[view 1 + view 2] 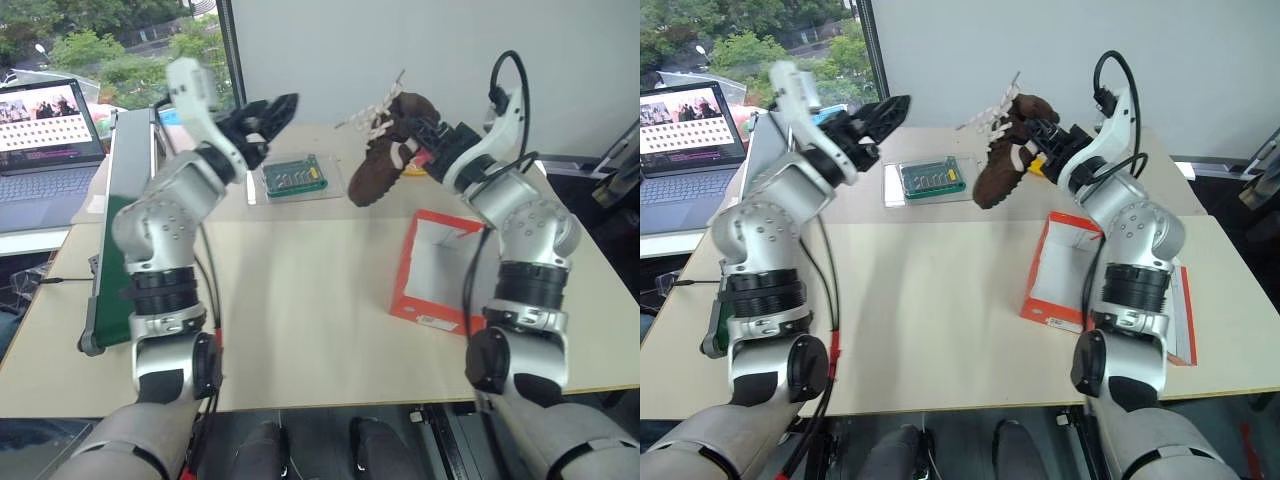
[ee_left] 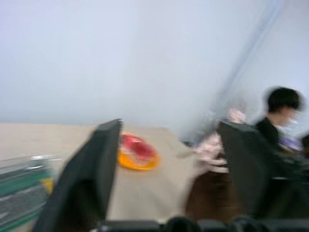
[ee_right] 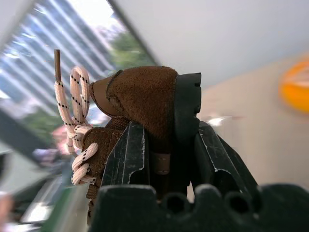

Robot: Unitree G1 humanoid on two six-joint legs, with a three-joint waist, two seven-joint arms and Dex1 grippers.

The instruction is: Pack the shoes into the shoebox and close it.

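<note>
A dark brown shoe [image 1: 375, 175] with pale laces hangs in the air above the far side of the table. My right gripper [image 1: 418, 142] is shut on its heel end; in the right wrist view both fingers [image 3: 128, 159] clamp the shoe [image 3: 140, 92]. The red-orange shoebox [image 1: 425, 305] lies open on the table below and nearer, its white inside facing up. My left gripper [image 1: 275, 115] is raised left of the shoe and apart from it, open with nothing between its fingers [image 2: 87, 179].
A green tool set in a clear tray [image 1: 290, 178] lies at the back centre. A yellow plate [image 2: 137, 154] with something red sits behind the shoe. A laptop [image 1: 45, 130] and a long green unit [image 1: 120, 230] line the left edge. A person [image 2: 277, 113] is beyond the table.
</note>
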